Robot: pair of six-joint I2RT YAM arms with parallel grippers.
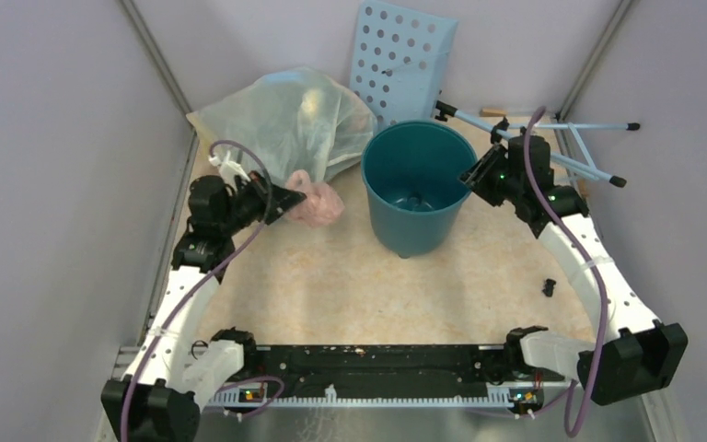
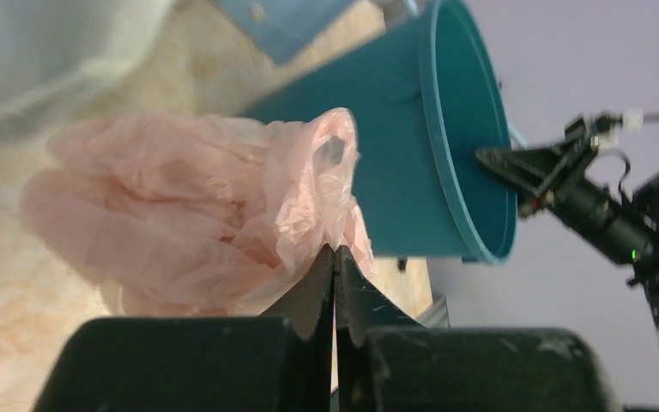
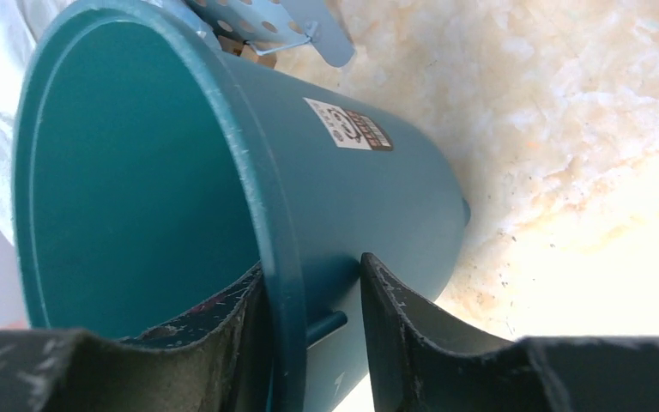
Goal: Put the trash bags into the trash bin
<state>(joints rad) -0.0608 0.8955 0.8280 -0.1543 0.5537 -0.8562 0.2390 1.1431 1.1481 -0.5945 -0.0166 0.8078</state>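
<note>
- The left gripper (image 2: 335, 255) has its two black fingers pressed together, with a fold of the thin, crinkly, pale-pink translucent plastic bag (image 2: 180, 215) pinched between their tips.
- The rest of the pink bag bunches up loosely ahead of the fingertips. From above it sits left of the round teal-green plastic bin (image 1: 414, 226), near it but not touching. Whether it rests on the table cannot be told.
- Behind the pink bag lies a large, bulging yellowish-clear plastic sack (image 1: 281, 115), against the back left corner.
- The teal bin stands upright in the middle of the mottled beige table (image 1: 331, 285), mouth open to the top.
- The right gripper (image 3: 309, 268) straddles the bin's right rim: one finger is inside against the inner wall, the other outside.
- Its jaws stand apart, and a gap shows between the outer finger and the bin's wall, so the rim is not clamped.
- A light-blue flat panel with round holes (image 1: 400, 55) leans against the back wall just behind the bin.
</note>
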